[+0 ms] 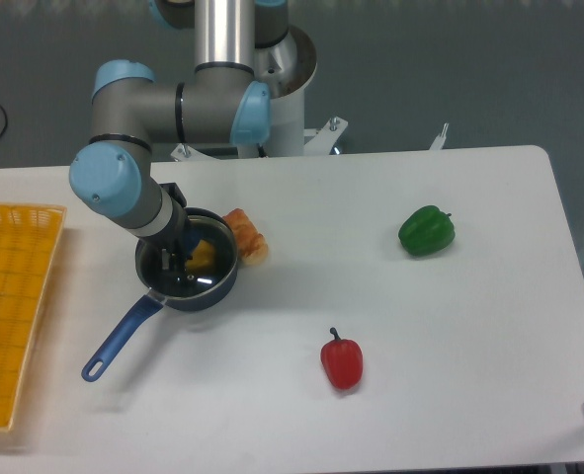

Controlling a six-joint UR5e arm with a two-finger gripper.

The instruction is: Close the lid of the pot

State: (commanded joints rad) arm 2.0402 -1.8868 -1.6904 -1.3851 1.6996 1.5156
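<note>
The dark blue pot (pixel 222 281) stands on the table at centre left, its long blue handle (pixel 124 338) pointing to the front left. The glass lid (pixel 195 283) with its silver rim lies over the pot, about level with the pot's rim. A yellow item (pixel 205 257) shows through the glass inside the pot. My gripper (pixel 177 256) reaches down from the back left onto the middle of the lid. Its fingers are closed around the lid's small dark knob, which they hide.
A bread roll (pixel 247 236) lies against the pot's back right side. A green pepper (pixel 427 230) is at the right, a red pepper (pixel 342 361) in front. A yellow mesh basket (pixel 15 296) stands at the left edge.
</note>
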